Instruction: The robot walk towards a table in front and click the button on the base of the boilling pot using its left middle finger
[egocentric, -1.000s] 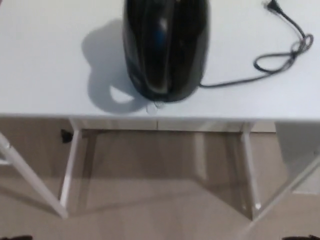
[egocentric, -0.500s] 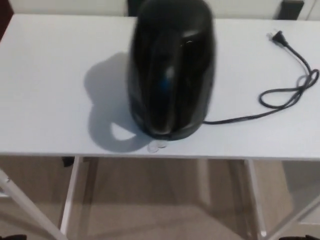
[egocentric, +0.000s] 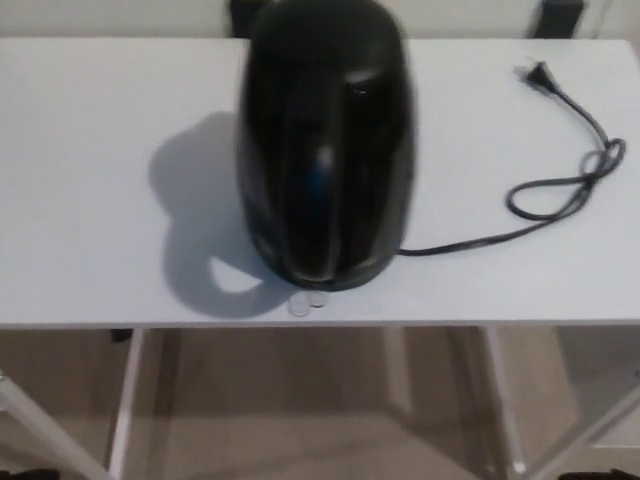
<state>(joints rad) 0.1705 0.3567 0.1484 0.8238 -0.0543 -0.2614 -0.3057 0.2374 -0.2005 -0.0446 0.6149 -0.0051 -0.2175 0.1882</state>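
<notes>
White and bare but for the pot and its lead, the surface now fills most of the view, its near edge running low across the picture with pale floor and thin white legs below. A second back that edge sat much higher and the pot was cut off at the top; the whole scene has slid down since, so I read it as the robot stepping closer, not the things shifting. The black boiling pot stands at the middle, close to the near edge, handle side facing us, its shadow falling toward 9 o'clock. At 6 o'clock of its base a small clear button pokes out, almost at the rim. The power cord trails off toward 3 o'clock, looping, with the plug lying loose near 1 o'clock. Only the dark tips of both hands show at the bottom corners, so I cannot tell how the fingers are set. By my guess the approach is nearly done and the left arm has yet to come up.
</notes>
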